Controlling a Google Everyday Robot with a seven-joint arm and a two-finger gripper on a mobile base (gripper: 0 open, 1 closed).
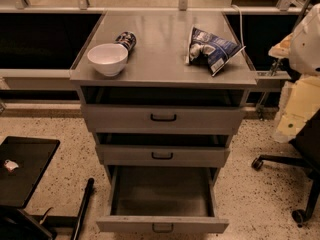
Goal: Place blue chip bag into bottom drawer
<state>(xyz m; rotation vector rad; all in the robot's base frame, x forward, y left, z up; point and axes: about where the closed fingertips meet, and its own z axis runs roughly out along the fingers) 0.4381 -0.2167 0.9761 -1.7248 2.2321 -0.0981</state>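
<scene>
Pre-grasp: blue chip bag (212, 51) on surface (160, 39), bottom drawer (162, 224) open. Our claw is open at the right edge of view; we judge it must next reach the bag.

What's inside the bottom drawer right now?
The bottom drawer is pulled open; nothing shows on its visible grey floor. Its back end is hidden under the drawer above. The blue chip bag lies on the cabinet top. The gripper is in view at the right edge.

Cannot read print on the crumpled dark-blue foil chip bag (212, 51). See only part of the small dark cylindrical can (127, 39) behind the round white bowl (107, 59). Lose pale bulky shape (306, 39) past right edge. Find gripper only partly in view.
</scene>
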